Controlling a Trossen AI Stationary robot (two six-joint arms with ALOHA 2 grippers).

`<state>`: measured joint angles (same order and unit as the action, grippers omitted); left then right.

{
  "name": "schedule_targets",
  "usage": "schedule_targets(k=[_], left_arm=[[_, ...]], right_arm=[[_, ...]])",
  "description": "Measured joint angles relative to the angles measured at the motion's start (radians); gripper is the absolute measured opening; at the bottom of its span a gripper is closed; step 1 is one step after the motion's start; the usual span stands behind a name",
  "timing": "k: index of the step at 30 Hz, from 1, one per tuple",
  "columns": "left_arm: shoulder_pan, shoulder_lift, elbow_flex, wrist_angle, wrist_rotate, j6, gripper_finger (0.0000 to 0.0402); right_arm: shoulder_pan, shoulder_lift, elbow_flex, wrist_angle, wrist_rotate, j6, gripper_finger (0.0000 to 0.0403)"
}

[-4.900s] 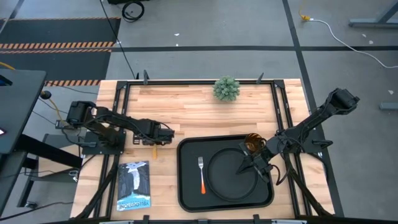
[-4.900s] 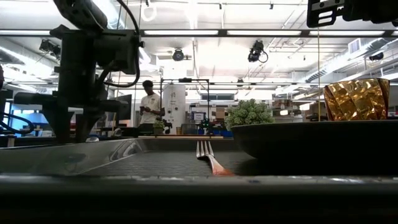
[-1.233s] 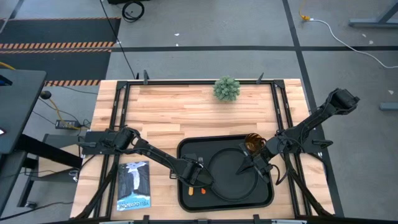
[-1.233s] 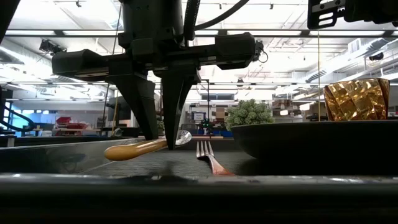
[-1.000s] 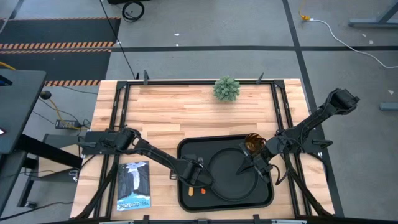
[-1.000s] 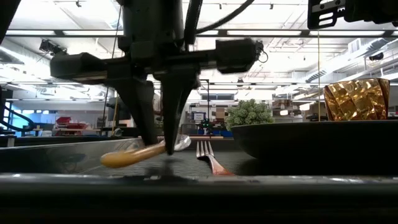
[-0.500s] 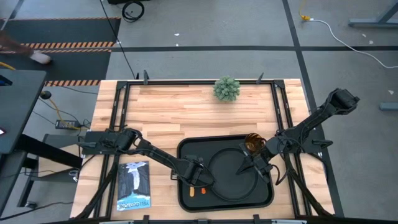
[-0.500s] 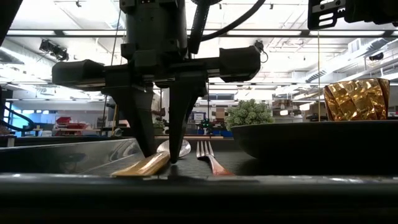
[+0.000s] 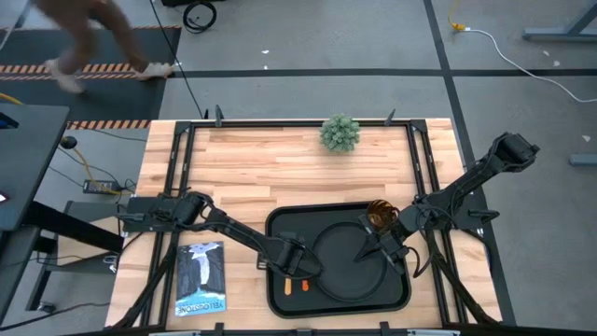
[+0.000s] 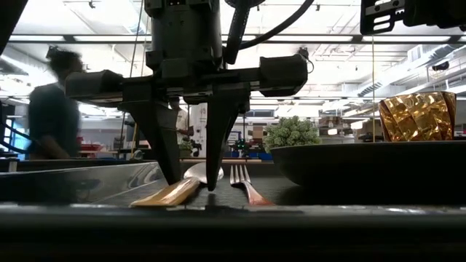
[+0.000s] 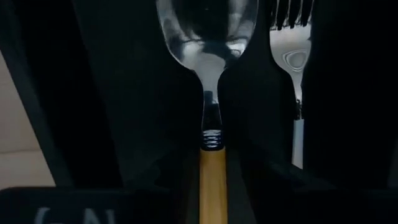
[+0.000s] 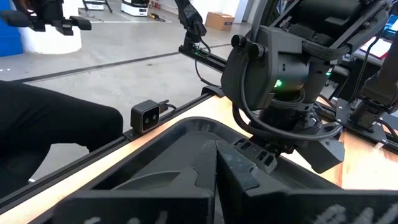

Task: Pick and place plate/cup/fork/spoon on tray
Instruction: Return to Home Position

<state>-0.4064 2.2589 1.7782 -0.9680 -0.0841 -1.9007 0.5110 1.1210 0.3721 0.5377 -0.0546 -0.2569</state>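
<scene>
The spoon (image 10: 175, 193) lies flat on the floor of the black tray (image 9: 280, 224), left of the fork (image 10: 244, 182), with its yellow-orange handle toward the near edge. My left gripper (image 10: 193, 178) is open and points down. Its fingers stand on either side of the spoon's neck (image 11: 211, 121), apart from it. The fork also shows in the left wrist view (image 11: 292, 56). The round black plate (image 9: 350, 271) sits in the tray. The amber cup (image 9: 380, 215) stands in the tray behind the plate. My right gripper (image 9: 366, 254) is shut above the plate.
A green potted plant (image 9: 340, 133) stands at the table's far edge. A booklet (image 9: 201, 278) lies on the table left of the tray. A person (image 10: 51, 116) walks past beyond the table's far left.
My left gripper has gone down and laid the spoon on the tray floor beside the fork. The spoon hung tilted with its handle raised and now lies flat. The fingers have then opened and let go of it. A person has walked into view behind the table.
</scene>
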Motion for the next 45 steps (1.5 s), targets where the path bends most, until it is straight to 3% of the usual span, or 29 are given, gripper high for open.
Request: schedule_targets(k=[18,24,28,34,37,43,45], left_arm=[[0.018,-0.034,0.042,-0.074,-0.034,0.091,0.0142],[0.034,-0.038,0.162,-0.211,-0.153,0.208,0.0142],[0.052,-0.039,0.254,-0.203,-0.300,0.425,0.0137],[0.071,-0.040,0.337,0.091,-0.438,1.141,0.0116],[0.076,-0.040,0.350,0.160,-0.528,1.413,0.0104],[0.130,-0.040,0.370,0.119,-0.570,1.618,0.0075],[0.149,-0.040,0.370,0.101,-0.570,1.691,0.0064]], right_arm=[[0.000,0.000,0.000,0.007,0.000,0.000,0.0010],[0.000,0.000,0.000,0.006,0.000,0.001,0.0010],[-0.003,0.000,0.000,0.006,0.001,0.016,0.0010],[-0.018,-0.023,0.000,-0.027,0.089,0.019,0.0009],[-0.018,-0.062,0.000,-0.036,0.161,0.019,0.0006],[-0.016,-0.147,0.000,-0.090,0.439,0.026,0.0005],[-0.016,-0.174,0.000,-0.110,0.490,0.027,0.0005]])
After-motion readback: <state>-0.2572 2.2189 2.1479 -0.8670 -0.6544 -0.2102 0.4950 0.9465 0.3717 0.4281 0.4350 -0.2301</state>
